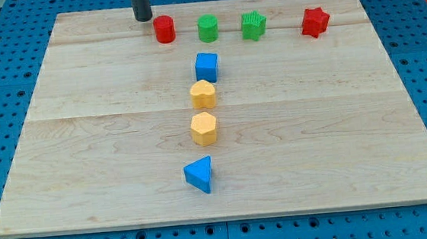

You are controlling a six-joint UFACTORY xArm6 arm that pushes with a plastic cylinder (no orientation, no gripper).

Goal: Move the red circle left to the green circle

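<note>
Wood board (pixel 89 183) w/ eight coloured blocks.

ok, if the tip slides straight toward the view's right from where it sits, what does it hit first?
My tip would probably meet the red circle first; the green circle comes after it. The tip looks slightly nearer the view's top, so contact may be glancing.

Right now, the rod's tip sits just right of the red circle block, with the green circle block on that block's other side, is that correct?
Not quite: the camera view shows my tip just left of the red circle block, not right. The green circle block is indeed on that block's other side.
</note>
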